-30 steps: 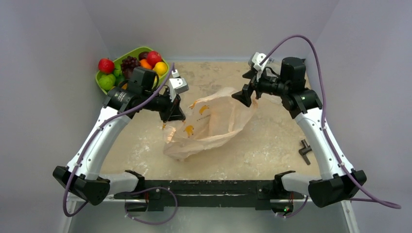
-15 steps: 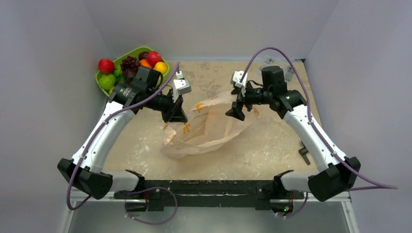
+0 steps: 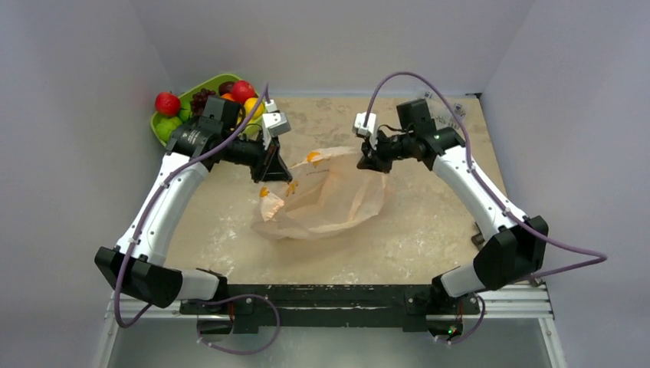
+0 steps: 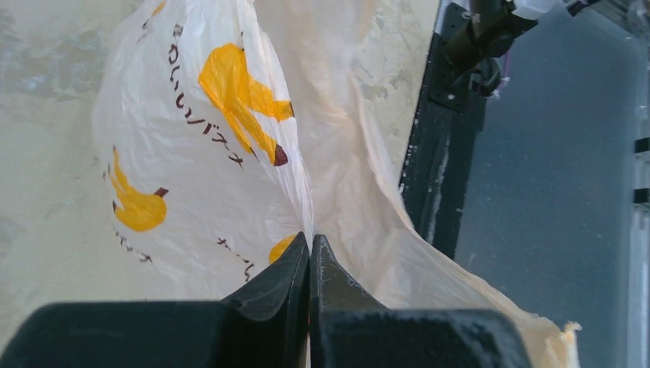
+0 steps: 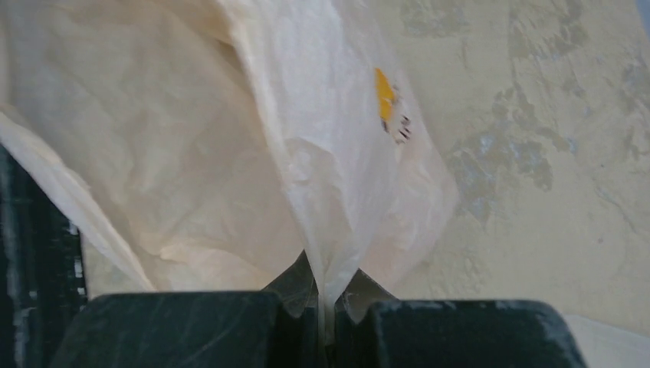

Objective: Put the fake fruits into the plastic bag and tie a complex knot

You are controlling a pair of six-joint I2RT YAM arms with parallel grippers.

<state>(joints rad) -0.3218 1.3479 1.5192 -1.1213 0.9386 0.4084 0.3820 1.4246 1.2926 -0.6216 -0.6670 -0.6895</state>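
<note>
The thin translucent peach plastic bag with orange banana prints [image 3: 326,201] lies between the arms, long axis slanting near-left to far-right; the left gripper [image 4: 310,244] is pinched tight on its left rim; the right gripper [image 5: 326,287] clamps its right rim; the glossy fake fruits [image 3: 244,90] sit in the far-left lime-green oval tray [image 3: 208,80].

Robotics lab cell, plain grey walls [image 3: 337,38], mottled table [image 3: 429,230] (arms [image 3: 165,207] bolted to rail [image 3: 329,295])

You see the plastic bag [image 3: 329,203] in pale translucent peach, printed with orange-yellow banana shapes that have dark brown tips, and with small dark lettering. The fake fruits [image 3: 244,90] are red, orange, yellow, green and dark purple, the tray [image 3: 208,80] is lime green, and the table [image 3: 429,222] is mottled beige.
</note>
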